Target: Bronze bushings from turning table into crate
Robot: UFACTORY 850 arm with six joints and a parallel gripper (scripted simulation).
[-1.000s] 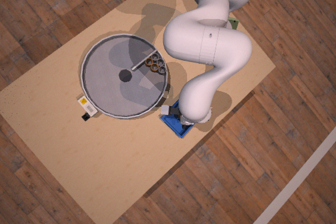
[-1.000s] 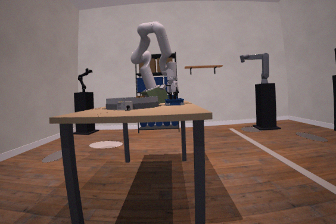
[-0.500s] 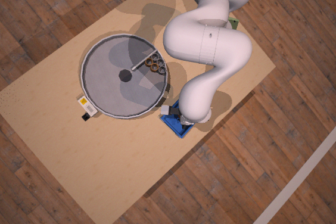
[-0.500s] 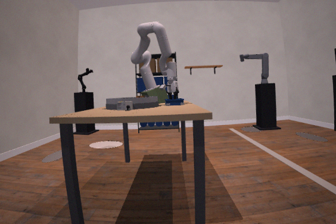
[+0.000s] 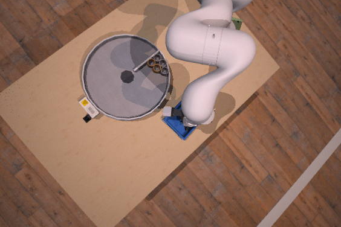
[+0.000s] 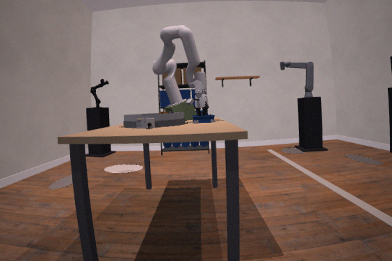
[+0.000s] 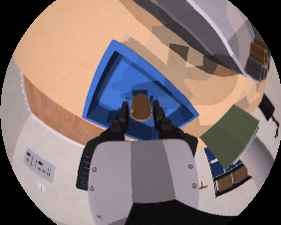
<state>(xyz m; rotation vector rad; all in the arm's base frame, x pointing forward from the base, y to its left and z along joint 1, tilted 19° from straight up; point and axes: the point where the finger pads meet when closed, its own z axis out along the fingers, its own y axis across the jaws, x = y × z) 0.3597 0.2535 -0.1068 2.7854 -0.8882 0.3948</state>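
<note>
Between tool [image 5: 186, 128] [image 6: 201, 114] [image 7: 140, 107] fingertips: bronze bushing [image 7: 140, 109] | touching neither | tool: released | crate [image 5: 173, 128] [image 6: 203, 119] [image 7: 98, 82]: beneath tool

Pale wooden table [image 5: 127, 159] [image 6: 153, 138] [image 7: 50, 45]: carries round turntable [image 5: 109, 96] [image 6: 154, 119] [image 7: 219, 37] inside one long edge, blue crate [image 5: 184, 137] [image 6: 203, 119] [image 7: 100, 80] near the opposite long edge.

Top looks down, exterior faces table level; both share turntable, seemingly.

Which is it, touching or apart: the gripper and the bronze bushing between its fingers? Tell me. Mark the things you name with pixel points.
Apart. The wrist view shows a narrow strip of blue crate [image 5: 173, 128] [image 6: 203, 119] [image 7: 99, 80] between the bronze bushing [image 7: 140, 107] and each fingertip of the gripper [image 5: 184, 124] [image 6: 201, 114] [image 7: 140, 106].
</note>
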